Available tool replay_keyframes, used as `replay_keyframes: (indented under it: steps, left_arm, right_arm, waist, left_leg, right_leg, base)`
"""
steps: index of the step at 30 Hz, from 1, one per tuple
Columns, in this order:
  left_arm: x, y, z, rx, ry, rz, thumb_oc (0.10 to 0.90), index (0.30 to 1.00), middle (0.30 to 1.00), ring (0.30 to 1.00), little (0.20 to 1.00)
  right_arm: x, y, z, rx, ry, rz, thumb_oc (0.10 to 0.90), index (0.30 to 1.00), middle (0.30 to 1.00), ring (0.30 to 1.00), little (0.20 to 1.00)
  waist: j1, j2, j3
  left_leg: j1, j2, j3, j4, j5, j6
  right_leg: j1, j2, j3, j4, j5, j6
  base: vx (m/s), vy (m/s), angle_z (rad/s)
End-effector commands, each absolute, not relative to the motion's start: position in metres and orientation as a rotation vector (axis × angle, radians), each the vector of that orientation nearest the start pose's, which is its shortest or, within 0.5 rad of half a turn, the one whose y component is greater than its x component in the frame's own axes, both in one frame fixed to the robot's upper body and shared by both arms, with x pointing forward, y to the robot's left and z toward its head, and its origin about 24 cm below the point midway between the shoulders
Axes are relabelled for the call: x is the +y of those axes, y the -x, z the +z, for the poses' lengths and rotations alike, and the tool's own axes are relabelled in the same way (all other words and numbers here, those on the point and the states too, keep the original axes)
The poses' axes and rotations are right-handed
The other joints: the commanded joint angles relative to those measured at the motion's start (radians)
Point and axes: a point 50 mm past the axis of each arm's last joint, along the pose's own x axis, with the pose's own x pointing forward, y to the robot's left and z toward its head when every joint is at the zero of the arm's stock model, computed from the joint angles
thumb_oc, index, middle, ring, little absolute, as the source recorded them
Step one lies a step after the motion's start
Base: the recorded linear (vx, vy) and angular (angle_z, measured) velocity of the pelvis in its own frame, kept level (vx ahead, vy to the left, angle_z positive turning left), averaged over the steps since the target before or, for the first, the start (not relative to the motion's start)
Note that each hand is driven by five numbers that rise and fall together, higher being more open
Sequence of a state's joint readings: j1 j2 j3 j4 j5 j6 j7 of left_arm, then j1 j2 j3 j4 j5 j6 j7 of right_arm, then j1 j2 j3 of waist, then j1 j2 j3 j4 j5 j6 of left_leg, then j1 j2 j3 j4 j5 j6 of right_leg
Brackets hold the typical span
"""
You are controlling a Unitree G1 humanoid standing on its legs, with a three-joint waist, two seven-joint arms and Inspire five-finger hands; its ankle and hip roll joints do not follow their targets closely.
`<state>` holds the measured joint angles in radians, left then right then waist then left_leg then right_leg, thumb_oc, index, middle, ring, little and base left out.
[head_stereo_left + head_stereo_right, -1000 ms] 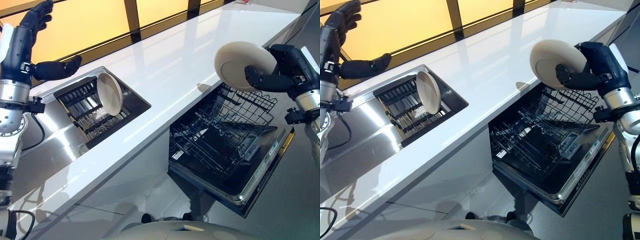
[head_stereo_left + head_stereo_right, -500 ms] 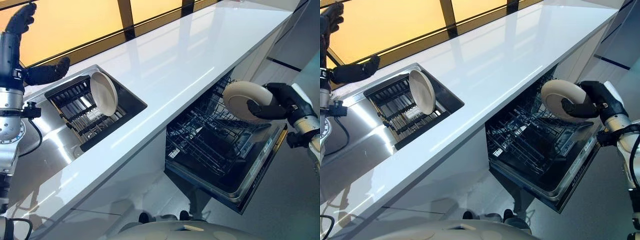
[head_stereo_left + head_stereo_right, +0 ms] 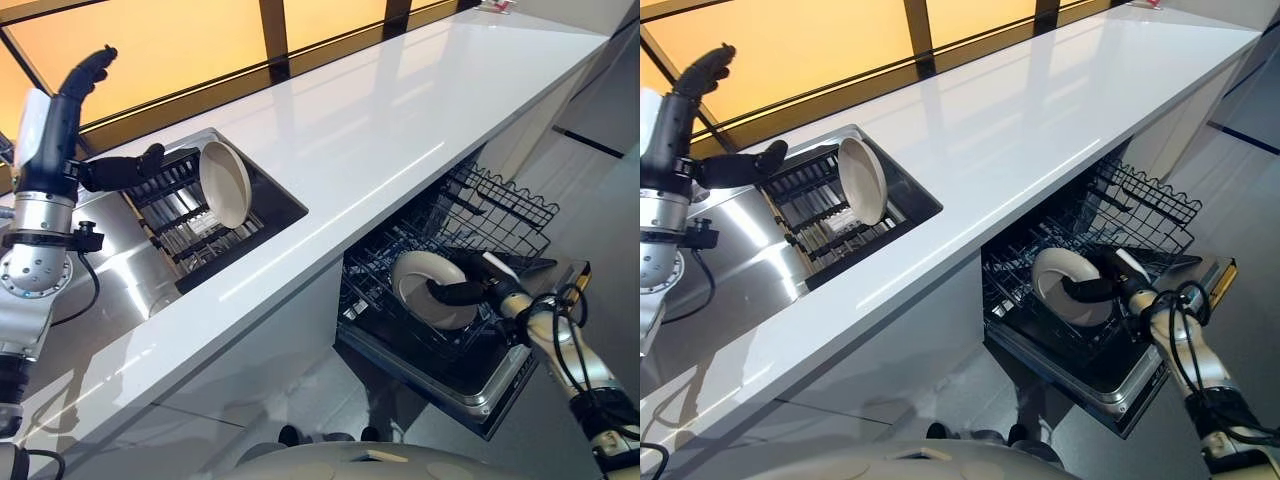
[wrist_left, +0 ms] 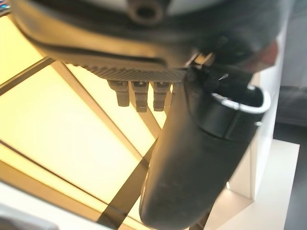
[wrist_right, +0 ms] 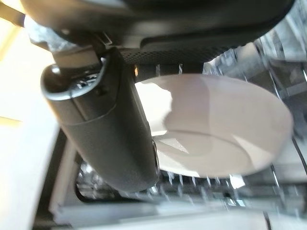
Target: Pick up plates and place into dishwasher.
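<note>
Fingers around round glossy plate

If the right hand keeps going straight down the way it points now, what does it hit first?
Most likely the lower rack of the dishwasher: the plate gripped by the right hand would meet its wires before the hand does. Depth is hard to judge; the plate may already be touching them.

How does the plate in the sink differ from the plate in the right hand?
The sink plate stands on edge in the sink rack, touched by no hand; the held plate is gripped by the right hand down in the dishwasher rack. Both are round and cream.
</note>
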<state>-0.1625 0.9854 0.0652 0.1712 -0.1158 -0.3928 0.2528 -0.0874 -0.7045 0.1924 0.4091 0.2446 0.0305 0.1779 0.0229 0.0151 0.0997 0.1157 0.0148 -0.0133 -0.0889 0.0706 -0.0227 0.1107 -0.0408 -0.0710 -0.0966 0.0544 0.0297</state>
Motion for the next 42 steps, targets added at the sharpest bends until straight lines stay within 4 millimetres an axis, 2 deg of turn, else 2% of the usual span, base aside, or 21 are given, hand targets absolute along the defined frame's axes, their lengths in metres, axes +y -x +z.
replay_keyframes:
  steps: [1, 9, 13, 23, 24, 25, 34, 42]
  left_arm:
    - [0.300, -0.273, 0.246, -0.758, -0.764, 0.272, 0.800, 0.900, 0.900, 0.900, 0.900]
    - [0.284, -0.286, 0.252, -0.777, -0.731, 0.216, 0.800, 0.900, 0.900, 0.900, 0.900]
    - [0.277, -0.290, 0.256, -0.787, -0.722, 0.189, 0.800, 0.900, 0.900, 0.900, 0.900]
    - [0.262, -0.299, 0.264, -0.799, -0.705, 0.115, 0.800, 0.900, 0.900, 0.900, 0.900]
    - [0.261, -0.299, 0.265, -0.802, -0.705, 0.111, 0.800, 0.900, 0.900, 0.900, 0.900]
    - [0.261, -0.300, 0.265, -0.805, -0.705, 0.107, 0.800, 0.900, 0.900, 0.900, 0.900]
    - [0.259, -0.298, 0.267, -0.803, -0.721, 0.102, 0.800, 0.900, 0.900, 0.900, 0.900]
    - [0.265, -0.296, 0.261, -0.800, -0.726, 0.111, 0.800, 0.900, 0.900, 0.900, 0.900]
  right_arm:
    - [-0.271, -0.300, 0.067, 0.137, 0.491, 0.102, 0.100, 0.300, 0.300, 0.300, 0.200]
    - [-0.243, -0.319, 0.042, 0.225, 0.548, 0.076, 0.100, 0.300, 0.300, 0.300, 0.200]
    - [-0.240, -0.325, 0.038, 0.263, 0.572, 0.072, 0.100, 0.300, 0.300, 0.300, 0.200]
    - [-0.231, -0.342, 0.036, 0.334, 0.494, 0.075, 0.100, 0.300, 0.300, 0.300, 0.200]
    - [-0.231, -0.343, 0.035, 0.341, 0.493, 0.070, 0.322, 0.491, 0.491, 0.491, 0.422]
    - [-0.232, -0.343, 0.034, 0.346, 0.501, 0.063, 0.800, 0.900, 0.900, 0.900, 0.900]
    - [-0.249, -0.339, 0.041, 0.326, 0.500, 0.014, 0.800, 0.900, 0.900, 0.900, 0.900]
    - [-0.251, -0.338, 0.067, 0.186, 0.497, -0.005, 0.800, 0.900, 0.900, 0.900, 0.900]
  waist:
    - [0.013, -0.011, -0.060]
    - [0.047, 0.000, -0.056]
    - [0.060, 0.003, -0.052]
    - [0.087, 0.010, -0.046]
    - [0.086, 0.010, -0.046]
    - [0.087, 0.010, -0.047]
    - [0.074, 0.010, -0.043]
    - [0.049, 0.008, -0.043]
  left_leg:
    - [0.016, -0.073, -0.021, 0.002, -0.078, 0.046]
    - [0.012, -0.078, -0.041, 0.002, -0.074, 0.045]
    - [0.011, -0.080, -0.051, 0.002, -0.072, 0.046]
    - [0.007, -0.086, -0.077, 0.002, -0.066, 0.046]
    - [0.007, -0.086, -0.078, 0.002, -0.066, 0.046]
    - [0.006, -0.086, -0.078, 0.002, -0.066, 0.046]
    - [0.011, -0.085, -0.069, 0.002, -0.068, 0.045]
    - [0.018, -0.082, -0.053, 0.002, -0.073, 0.044]
  right_leg:
    - [0.017, 0.010, -0.037, 0.009, -0.012, 0.029]
    - [0.021, 0.004, -0.053, 0.009, -0.015, 0.026]
    - [0.023, 0.003, -0.057, 0.009, -0.015, 0.024]
    - [0.028, 0.000, -0.071, 0.009, -0.019, 0.017]
    - [0.028, 0.000, -0.071, 0.009, -0.018, 0.017]
    - [0.027, 0.000, -0.071, 0.009, -0.018, 0.017]
    - [0.028, 0.002, -0.061, 0.009, -0.016, 0.018]
    - [0.029, 0.005, -0.047, 0.009, -0.016, 0.020]
  base:
    - [0.00, 0.001, 0.08]
    - [0.01, 0.006, 0.13]
    - [0.02, 0.005, 0.09]
    - [0.00, 0.004, 0.07]
    - [0.00, 0.011, 0.11]
    - [0.00, 0.009, 0.07]
    - [0.00, 0.002, 0.01]
    - [0.00, -0.001, -0.01]
